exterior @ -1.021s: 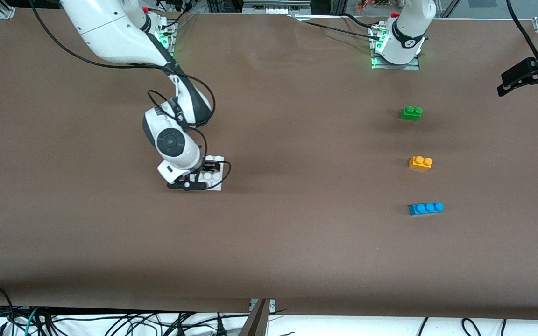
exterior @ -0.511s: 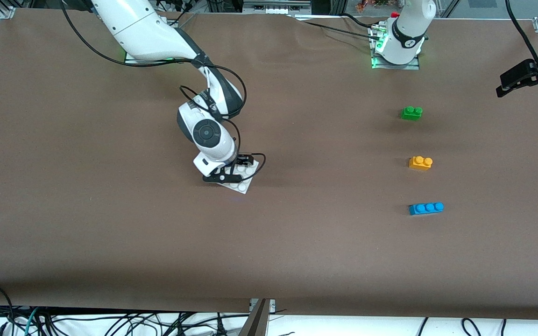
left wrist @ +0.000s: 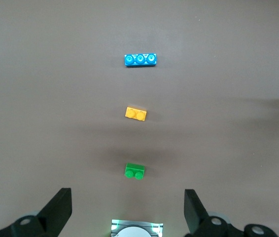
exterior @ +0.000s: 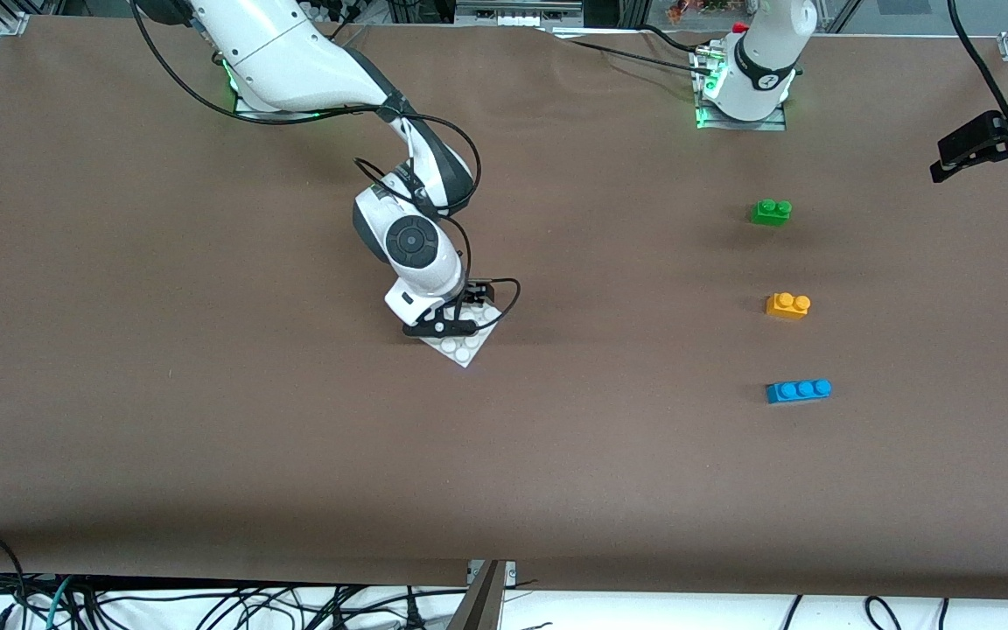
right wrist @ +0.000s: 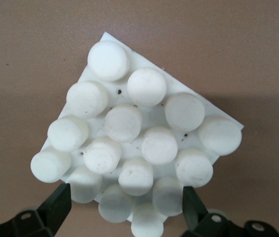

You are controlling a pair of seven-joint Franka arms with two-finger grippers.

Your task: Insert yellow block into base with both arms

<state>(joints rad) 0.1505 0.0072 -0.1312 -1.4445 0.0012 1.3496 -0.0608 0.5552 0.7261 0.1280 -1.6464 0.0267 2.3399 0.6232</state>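
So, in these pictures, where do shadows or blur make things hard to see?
Front view: lighting is even; the small orange-yellow two-stud brick casts only a faint shadow, and the right hand partly hides the flat white studded base plate. Right wrist view: the plate's nearest studs look slightly soft. Left wrist view: a dim shadow band crosses the brown table; the bricks stay sharp.

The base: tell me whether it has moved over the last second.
Yes. The base, under the open right claw, has travelled toward the left arm's end of the table, closer to the unmoved yellow block, and has turned corner-on.
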